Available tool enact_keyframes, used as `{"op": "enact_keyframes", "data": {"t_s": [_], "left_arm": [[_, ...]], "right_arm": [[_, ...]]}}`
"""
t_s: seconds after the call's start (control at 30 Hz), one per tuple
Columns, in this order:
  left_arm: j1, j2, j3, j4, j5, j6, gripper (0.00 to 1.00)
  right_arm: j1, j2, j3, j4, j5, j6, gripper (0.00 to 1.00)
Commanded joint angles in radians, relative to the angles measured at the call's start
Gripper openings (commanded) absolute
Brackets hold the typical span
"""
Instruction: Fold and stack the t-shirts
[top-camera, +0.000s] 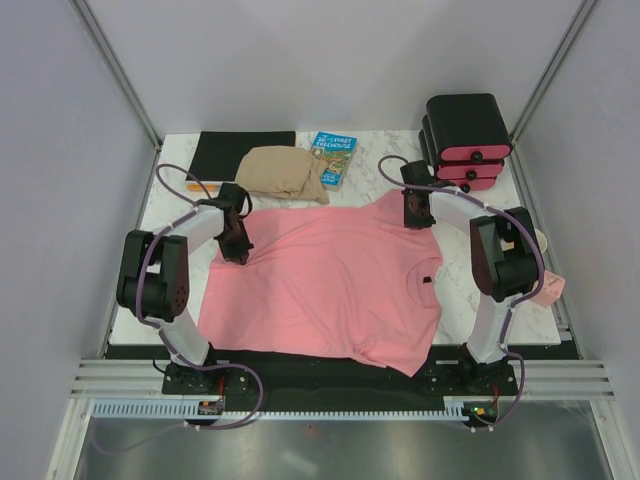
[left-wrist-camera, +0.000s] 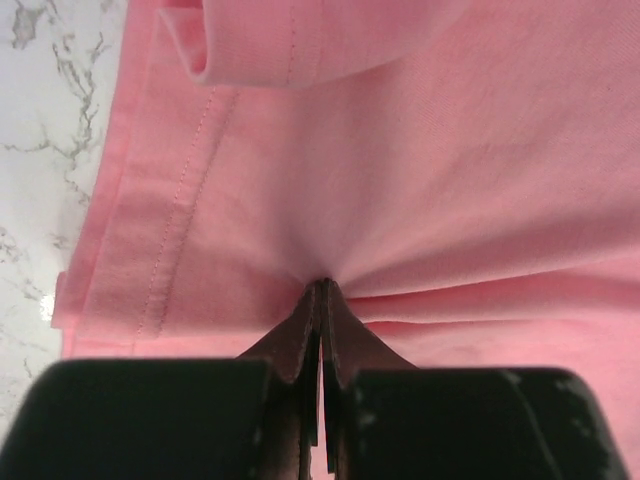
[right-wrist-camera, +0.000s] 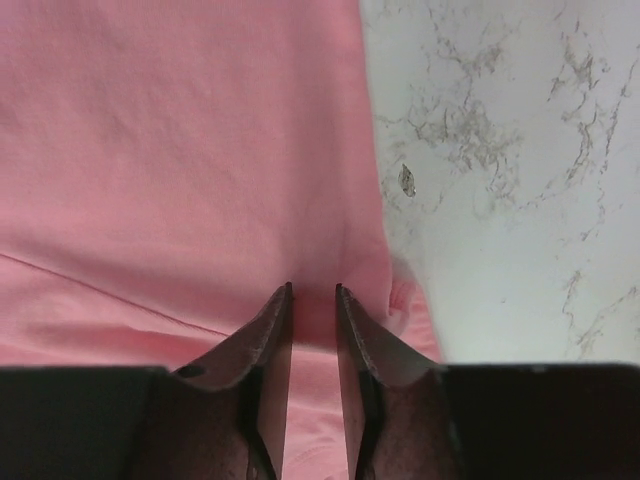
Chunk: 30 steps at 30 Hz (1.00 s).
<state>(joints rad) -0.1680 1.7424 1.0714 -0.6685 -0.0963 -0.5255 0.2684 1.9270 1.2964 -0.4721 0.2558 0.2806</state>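
Note:
A salmon-pink t-shirt (top-camera: 330, 280) lies spread across the table, its dark neck label (top-camera: 424, 280) toward the right. My left gripper (top-camera: 240, 252) is down at the shirt's far left edge. In the left wrist view its jaws (left-wrist-camera: 322, 285) are shut on a pinch of the pink cloth (left-wrist-camera: 450, 150), and folds fan out from the tips. My right gripper (top-camera: 417, 218) is at the shirt's far right corner. In the right wrist view its jaws (right-wrist-camera: 313, 290) stand a little apart over the cloth's edge (right-wrist-camera: 180, 150), and pink fabric shows in the gap.
A tan bundle of cloth (top-camera: 283, 172), a blue book (top-camera: 333, 158) and a black mat (top-camera: 245, 150) lie along the back. A black box with pink drawer fronts (top-camera: 467, 140) stands at the back right. Bare marble table (right-wrist-camera: 500, 200) shows right of the shirt.

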Motion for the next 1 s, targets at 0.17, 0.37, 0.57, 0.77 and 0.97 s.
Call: {"op": "enact_keyframes", "data": {"t_s": [0.17,0.37,0.57,0.77,0.97], "left_arm": [[0.001,-0.096,0.122,0.003,-0.108,0.012,0.3],[0.025,-0.061,0.229,0.007,-0.12,0.016,0.43],[0.036,-0.037,0.251,0.006,-0.114,0.019,0.43],[0.067,-0.026,0.248,0.009,-0.109,0.038,0.43],[0.085,0.003,0.266,0.01,-0.1,0.039,0.44]], "right_arm": [[-0.006,-0.184,0.116,0.018,0.066,-0.043,0.39],[-0.043,-0.045,0.323,0.0,0.062,-0.081,0.45],[-0.047,0.179,0.513,-0.036,-0.018,-0.058,0.5],[-0.047,0.256,0.54,-0.026,-0.04,-0.055,0.51],[-0.049,0.27,0.505,-0.022,0.005,-0.066,0.61]]}}
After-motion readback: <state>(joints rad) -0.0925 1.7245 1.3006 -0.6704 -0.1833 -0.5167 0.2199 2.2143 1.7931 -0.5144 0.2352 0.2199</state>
